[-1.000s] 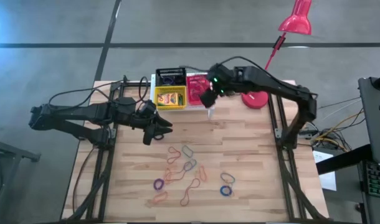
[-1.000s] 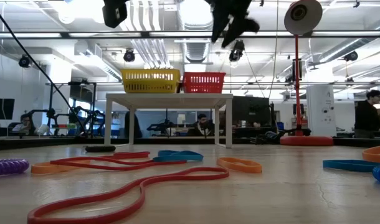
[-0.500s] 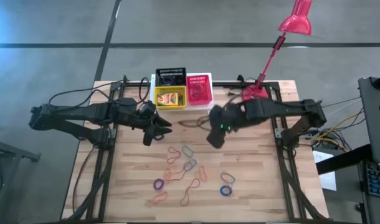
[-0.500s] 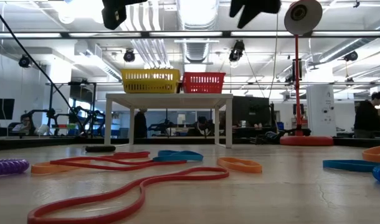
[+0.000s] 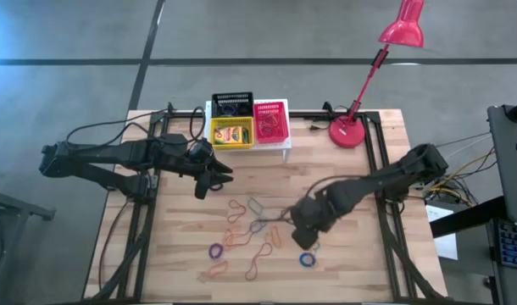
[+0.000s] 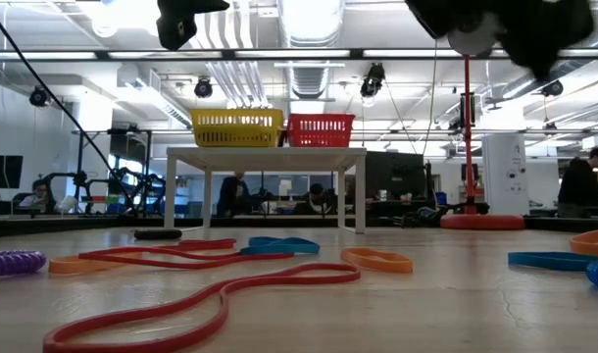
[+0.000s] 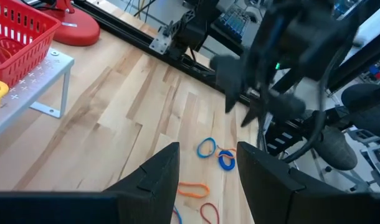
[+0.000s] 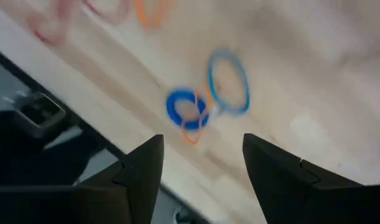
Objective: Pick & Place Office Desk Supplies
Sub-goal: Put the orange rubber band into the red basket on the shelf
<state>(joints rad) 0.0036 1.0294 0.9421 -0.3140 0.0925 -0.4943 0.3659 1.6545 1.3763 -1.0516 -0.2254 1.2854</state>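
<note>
Many thin rubber bands (image 5: 250, 230), orange, purple, blue and red, lie flat on the wooden table's near half. At the far edge a white stand (image 5: 286, 142) carries a black basket (image 5: 231, 104), a yellow basket (image 5: 216, 134) with a crayon box (image 5: 233, 133) in it, and a red basket (image 5: 271, 120). My right gripper (image 5: 302, 234) hangs open above two blue bands (image 8: 187, 109), fingers pointing down and touching nothing. My left gripper (image 5: 209, 179) hovers open over the table's left middle, with nothing between its fingers (image 7: 159, 180).
A red desk lamp stands with its base (image 5: 347, 134) at the far right corner and its arm reaching up and back. Bare wood lies between the stand and the bands and along the table's right side. The room with people shows beyond the table in the low view.
My right gripper has swung from above the red basket at the far edge toward the table's near edge and down. It has tipped to point down and now hangs over the blue bands. The left arm and the bands have kept still.
</note>
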